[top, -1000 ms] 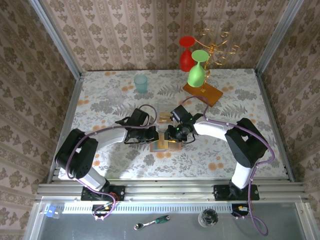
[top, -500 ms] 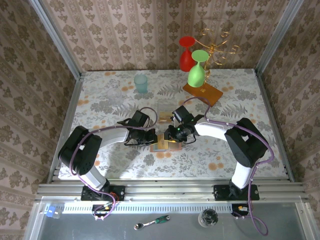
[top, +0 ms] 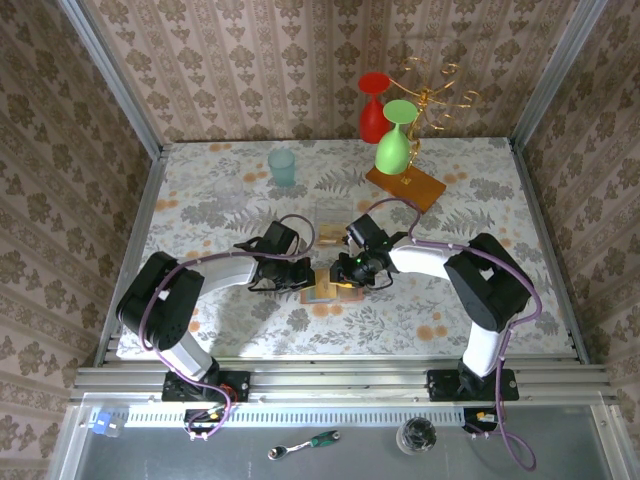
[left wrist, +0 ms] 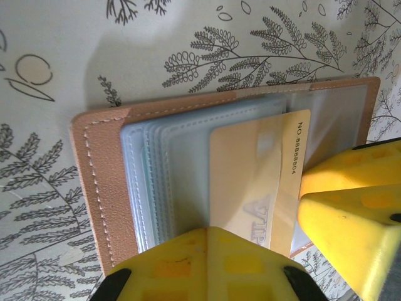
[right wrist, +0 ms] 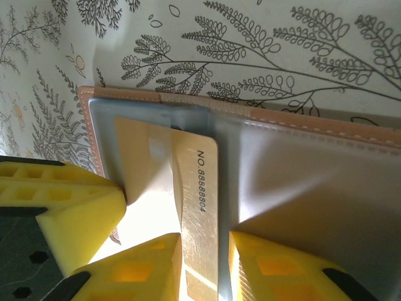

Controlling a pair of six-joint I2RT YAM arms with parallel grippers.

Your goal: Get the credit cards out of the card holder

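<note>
The card holder [left wrist: 100, 182] was pressed at 9 o'clock by the closed left gripper [left wrist: 207, 251] — a credit card [right wrist: 197, 188] was between the open fingers of the right gripper [right wrist: 203, 263].

The credit card [right wrist: 166, 188] seems cut off below.

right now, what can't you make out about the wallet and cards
- lower end of the card: left wrist view, covered by the left end effector; right wrist view, cut off by the bottom edge
- other cards in the wallet sleeves: left wrist view, cloudy stacked plastic
- wallet, top view: tiny, under the right end effector and the left one
</note>
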